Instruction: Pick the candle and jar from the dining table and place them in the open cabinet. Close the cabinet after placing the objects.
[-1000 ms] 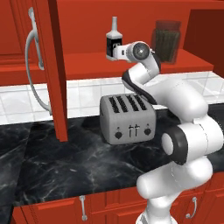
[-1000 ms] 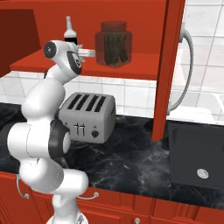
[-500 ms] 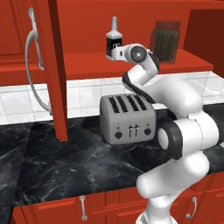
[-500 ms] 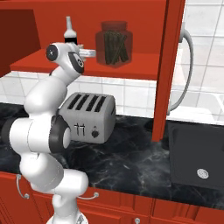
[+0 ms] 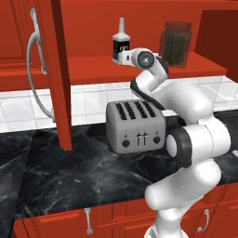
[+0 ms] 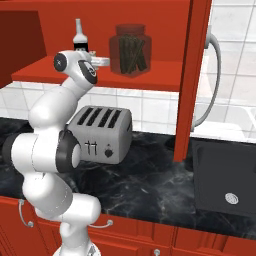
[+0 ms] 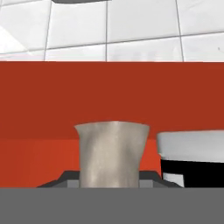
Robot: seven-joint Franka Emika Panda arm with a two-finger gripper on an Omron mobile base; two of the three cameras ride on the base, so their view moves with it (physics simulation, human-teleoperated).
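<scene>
My gripper (image 5: 122, 56) reaches into the open red cabinet, just above its shelf (image 5: 88, 68), right beside a clear bottle (image 5: 121, 42) with a black label. In the hand view the gripper (image 7: 112, 179) is shut on the candle (image 7: 112, 153), a pale beige stub standing upright between the dark fingertips (image 7: 64, 178). The bottle's base (image 7: 192, 157) sits close to the candle's right there. The jar (image 5: 175, 42), with dark contents and a dark lid, stands on the same shelf to the right of my hand. From the right side the gripper (image 6: 103, 62) is just left of the jar (image 6: 131, 50).
The cabinet's open doors hang at both sides, one (image 5: 55, 74) on the left and one (image 6: 193, 80) on the right, each with a long curved silver handle (image 5: 35, 69). A silver toaster (image 5: 135, 125) stands on the black marble counter (image 5: 69, 172) under my arm. A dark sink (image 6: 225, 175) lies to the right.
My hand has moved down toward the shelf and slightly deeper into the cabinet, still holding the candle. The jar and the bottle have not moved.
</scene>
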